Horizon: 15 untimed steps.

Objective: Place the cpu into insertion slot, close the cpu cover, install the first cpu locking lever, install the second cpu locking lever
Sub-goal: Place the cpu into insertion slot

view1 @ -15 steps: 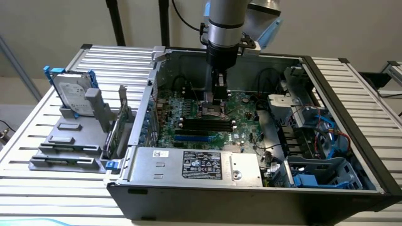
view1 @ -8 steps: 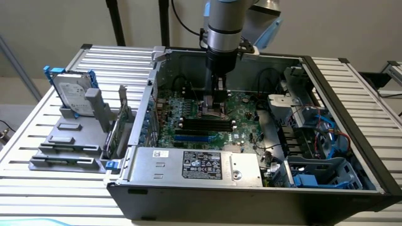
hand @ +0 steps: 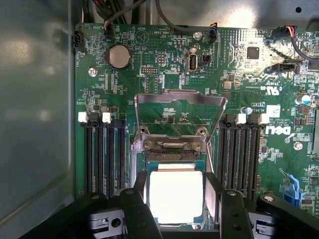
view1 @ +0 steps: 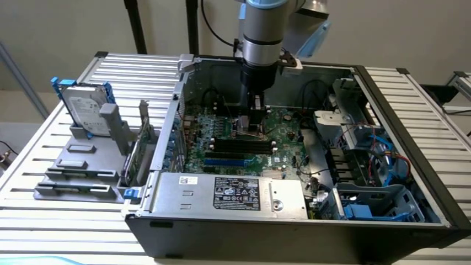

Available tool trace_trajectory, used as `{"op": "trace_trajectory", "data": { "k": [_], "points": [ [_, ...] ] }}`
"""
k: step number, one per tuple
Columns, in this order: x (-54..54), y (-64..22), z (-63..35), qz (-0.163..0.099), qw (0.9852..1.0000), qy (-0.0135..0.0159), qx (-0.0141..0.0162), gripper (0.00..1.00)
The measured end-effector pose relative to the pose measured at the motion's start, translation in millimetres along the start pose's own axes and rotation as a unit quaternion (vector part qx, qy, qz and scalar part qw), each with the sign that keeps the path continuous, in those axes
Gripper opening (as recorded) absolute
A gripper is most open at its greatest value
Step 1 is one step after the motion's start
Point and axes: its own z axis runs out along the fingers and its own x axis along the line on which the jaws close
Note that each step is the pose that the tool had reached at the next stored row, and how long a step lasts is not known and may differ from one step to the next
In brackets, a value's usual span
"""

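Squarely clamped between the jaws, the cpu (hand: 175,195) overlies the insertion slot (hand: 172,156).

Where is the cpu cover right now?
In the wrist view, the cpu cover stands open between the two banks of memory slots, hinged beside the cpu.

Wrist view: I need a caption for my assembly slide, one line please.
Gripper at the cpu over the insertion slot, cpu cover raised open, on the green motherboard.
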Motion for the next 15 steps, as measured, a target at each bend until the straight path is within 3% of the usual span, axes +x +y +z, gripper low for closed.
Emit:
{"op": "trace_trajectory", "data": {
  "k": [8, 11, 15],
  "points": [
    [0.3, -0.2, 9.7, 0.0, 1.0, -0.0057, 0.0, 0.54],
    [0.3, -0.2, 11.2, 0.0, 1.0, -0.009, 0.0001, 0.54],
    [0.4, -0.3, 13.7, 0.001, 1.0, -0.0096, 0.0004, 0.54]
  ]
}}
